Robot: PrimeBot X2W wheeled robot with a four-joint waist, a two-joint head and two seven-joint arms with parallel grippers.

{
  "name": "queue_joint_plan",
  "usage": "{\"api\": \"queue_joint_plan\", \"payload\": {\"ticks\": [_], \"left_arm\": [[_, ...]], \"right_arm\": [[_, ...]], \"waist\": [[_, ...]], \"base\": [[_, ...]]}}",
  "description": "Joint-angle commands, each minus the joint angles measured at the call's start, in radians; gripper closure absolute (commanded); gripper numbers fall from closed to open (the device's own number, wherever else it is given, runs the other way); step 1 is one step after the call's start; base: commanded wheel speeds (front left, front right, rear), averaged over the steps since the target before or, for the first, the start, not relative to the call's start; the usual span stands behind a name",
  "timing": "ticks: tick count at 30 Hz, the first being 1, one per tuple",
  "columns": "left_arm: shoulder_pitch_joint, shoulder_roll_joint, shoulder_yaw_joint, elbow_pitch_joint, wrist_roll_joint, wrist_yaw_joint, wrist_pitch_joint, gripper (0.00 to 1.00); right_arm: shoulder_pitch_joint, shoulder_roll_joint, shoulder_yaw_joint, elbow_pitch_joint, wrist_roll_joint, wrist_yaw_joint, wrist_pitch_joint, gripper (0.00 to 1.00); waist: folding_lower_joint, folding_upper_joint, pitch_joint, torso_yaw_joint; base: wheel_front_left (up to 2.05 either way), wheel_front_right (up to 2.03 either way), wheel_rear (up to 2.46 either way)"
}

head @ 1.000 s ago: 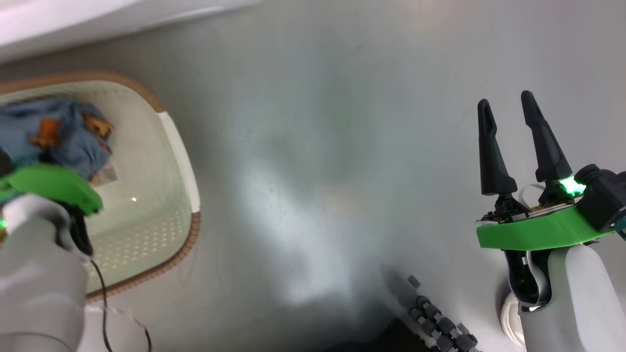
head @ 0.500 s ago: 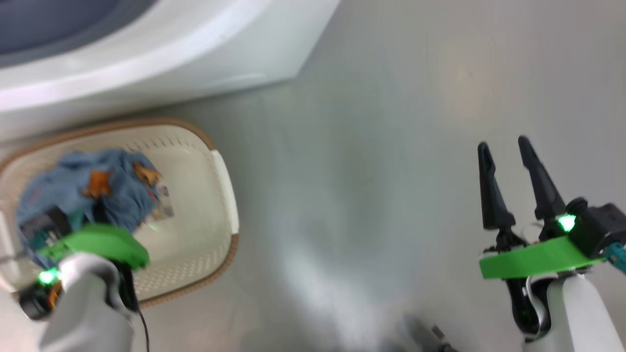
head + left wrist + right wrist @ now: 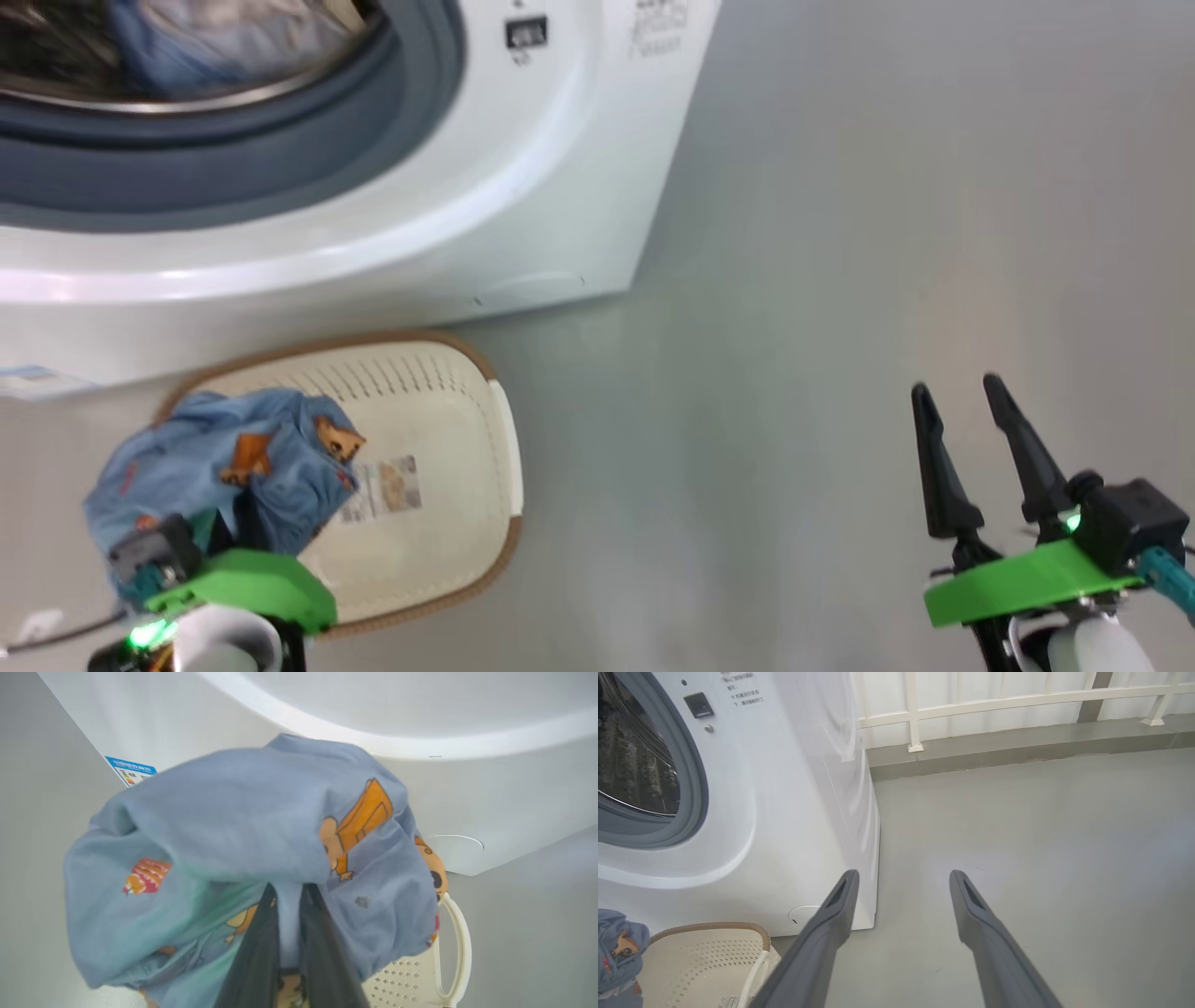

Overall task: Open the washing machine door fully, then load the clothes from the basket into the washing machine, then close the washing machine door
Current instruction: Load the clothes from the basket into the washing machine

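- Left gripper [image 3: 286,889]: fingers almost together, pinched on a fold of the clothes [image 3: 224,849]. The fabric is draped over the tips and hangs down both sides.
- Right gripper [image 3: 955,385]: jaws wide apart and holding nothing. It sits over bare floor [image 3: 794,373], well right of the washing machine [image 3: 560,187].
- Clothes location: bunched on the left gripper, above the near-left end of the basket [image 3: 499,439] and just in front of the machine's lower front. The bundle looks lifted off the basket floor, and the paper label [image 3: 383,485] lies exposed beside it.
- Drum opening is uncovered at far left, ringed by the grey-blue gasket [image 3: 280,177]. Some blue fabric is visible inside the drum [image 3: 215,37].
- Handling, judged:
  - The clothes are soft, light and limp, with no stiffness, so they will probably sag and swing as the arm moves.
  - They are not fragile, so squeeze force is no concern.
  - The cloth looks smooth, and a thin pinch could slide out.
- Where to hold: a thick multi-layer bunch near the middle of the bundle, as gripped here. An edge or single layer would leave a longer tail hanging.
- Risk: hanging ends could catch on the gasket lip or basket rim. Likely needs to be released deep in the drum.
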Motion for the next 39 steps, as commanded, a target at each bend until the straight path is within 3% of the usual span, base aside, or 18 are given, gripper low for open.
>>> {"api": "queue_joint_plan", "payload": {"ticks": [1, 9, 22, 39], "left_arm": [[0.042, 0.013, 0.022, -0.041, 0.021, 0.008, -0.012, 1.0], [0.163, 0.007, -0.026, -0.2, 0.034, 0.009, -0.012, 1.0], [0.348, 0.007, -0.14, -0.339, -0.012, 0.059, -0.012, 1.0], [0.449, 0.034, -0.174, -0.493, 0.017, 0.086, 0.005, 1.0]], "right_arm": [[0.032, -0.01, 0.015, -0.018, -0.019, 0.002, -0.005, 0.0], [0.103, -0.019, 0.012, 0.002, -0.023, 0.002, -0.005, 0.0], [0.218, -0.016, 0.024, 0.027, -0.021, 0.002, -0.005, 0.0], [0.272, -0.008, 0.036, 0.038, -0.021, 0.002, -0.005, 0.0]], "waist": [[0.0, 0.0, -0.097, 0.058], [0.0, 0.0, -0.208, 0.105], [0.0, 0.0, -0.392, 0.164], [0.0, 0.0, -0.501, 0.185]], "base": [[0.0, 0.0, 0.0], [0.0, 0.0, 0.0], [0.0, 0.0, 0.0], [0.0, 0.0, 0.0]]}}
